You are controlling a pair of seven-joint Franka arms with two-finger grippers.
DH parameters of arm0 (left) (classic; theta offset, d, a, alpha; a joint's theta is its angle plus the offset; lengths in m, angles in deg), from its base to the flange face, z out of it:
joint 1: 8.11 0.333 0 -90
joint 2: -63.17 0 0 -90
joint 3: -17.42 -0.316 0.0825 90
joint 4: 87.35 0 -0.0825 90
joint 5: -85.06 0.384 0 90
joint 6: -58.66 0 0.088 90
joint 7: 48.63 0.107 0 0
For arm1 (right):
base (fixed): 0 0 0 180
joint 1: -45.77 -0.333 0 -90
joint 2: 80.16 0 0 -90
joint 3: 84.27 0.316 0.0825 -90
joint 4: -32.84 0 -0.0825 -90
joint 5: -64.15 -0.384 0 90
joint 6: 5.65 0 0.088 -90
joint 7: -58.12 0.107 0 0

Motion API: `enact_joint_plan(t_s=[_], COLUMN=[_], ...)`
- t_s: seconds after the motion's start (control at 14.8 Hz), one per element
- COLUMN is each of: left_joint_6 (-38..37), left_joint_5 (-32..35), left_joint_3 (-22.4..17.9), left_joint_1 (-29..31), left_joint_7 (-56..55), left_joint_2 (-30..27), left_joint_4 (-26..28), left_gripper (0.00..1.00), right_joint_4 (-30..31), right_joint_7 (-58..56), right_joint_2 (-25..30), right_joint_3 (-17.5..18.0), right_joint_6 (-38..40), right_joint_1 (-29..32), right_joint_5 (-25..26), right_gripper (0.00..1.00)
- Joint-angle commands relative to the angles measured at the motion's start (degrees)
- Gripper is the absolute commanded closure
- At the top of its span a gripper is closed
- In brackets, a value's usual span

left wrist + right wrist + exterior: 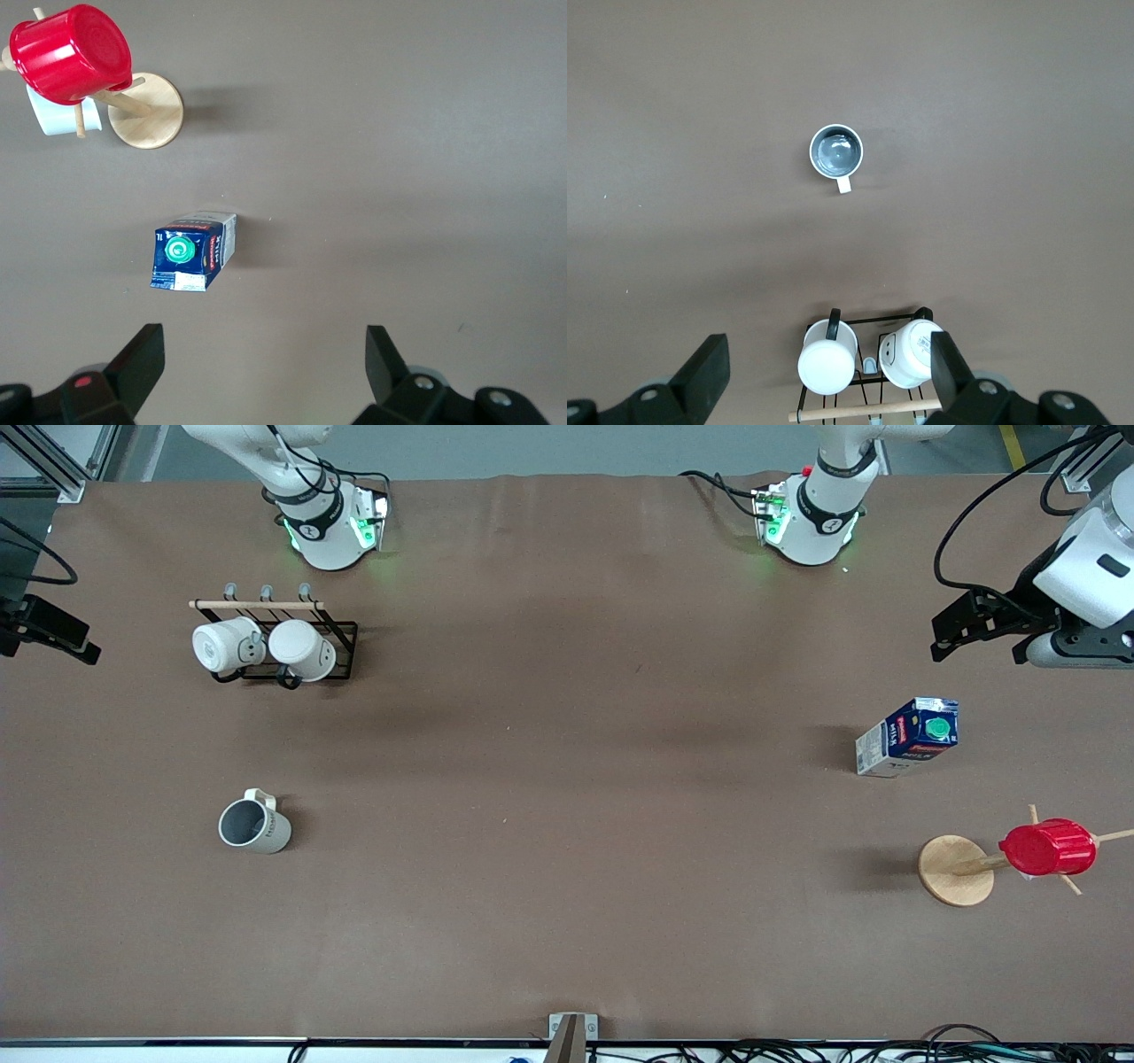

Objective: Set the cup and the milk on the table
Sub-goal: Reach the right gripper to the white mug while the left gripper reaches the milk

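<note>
The cup point(255, 825) stands upright on the table point(567, 779) toward the right arm's end, its dark inside apparently empty, handle turned toward the mug rack point(288, 638), where two white mugs point(266, 648) hang. The milk point(908, 737) stands upright toward the left arm's end, green cap up, near a wooden stand point(957, 870) bearing a red cup point(1048, 848). The left gripper point(266, 363) hangs open over the table beside the milk; the right gripper point(828, 367) hangs open above the rack.

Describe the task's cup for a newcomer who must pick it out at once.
On the brown table, find the black wire rack holding two whiter mugs near the right arm's end. Nearer the front camera stands the beige-grey ceramic mug, alone, upright, dark grey inside.
</note>
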State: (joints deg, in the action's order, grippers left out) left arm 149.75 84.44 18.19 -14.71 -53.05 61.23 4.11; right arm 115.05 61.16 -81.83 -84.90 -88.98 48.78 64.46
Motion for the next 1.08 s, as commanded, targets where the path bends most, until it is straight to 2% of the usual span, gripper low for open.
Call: enact_joint_plan(t_s=[0.0,0.47,0.61,0.81,1.01], left_joint_6=[-0.74,-0.48,0.05,1.98,3.82], left_joint_5=[0.71,2.21,2.21,2.21,2.56], left_joint_3=[0.29,0.29,0.11,0.11,0.02], left_joint_1=[0.36,0.53,1.67,2.99,4.57], left_joint_7=[0.81,0.82,0.9,1.25,3.44], left_joint_2=[0.44,0.88,1.76,4.38,7.47], left_joint_4=[-1.11,-0.75,-0.67,-0.58,0.3], left_gripper=[0.0,0.0,0.0,0.0,0.0], right_joint_4=[0.67,0.67,0.59,2.07,7.51], right_joint_7=[-0.15,-0.67,-3.3,-9.8,-10.69], right_joint_2=[0.53,0.36,-2.09,-8.41,-12.73], right_joint_3=[0.28,0.28,-0.59,-2.6,-2.97], right_joint_6=[0.18,0.1,-1.65,-9.27,-20.0], right_joint_1=[0.42,0.5,0.5,0.59,0.59], right_joint_5=[-0.13,-0.22,-0.13,-0.13,-0.04], right_gripper=[0.0,0.0,0.0,0.0,0.0])
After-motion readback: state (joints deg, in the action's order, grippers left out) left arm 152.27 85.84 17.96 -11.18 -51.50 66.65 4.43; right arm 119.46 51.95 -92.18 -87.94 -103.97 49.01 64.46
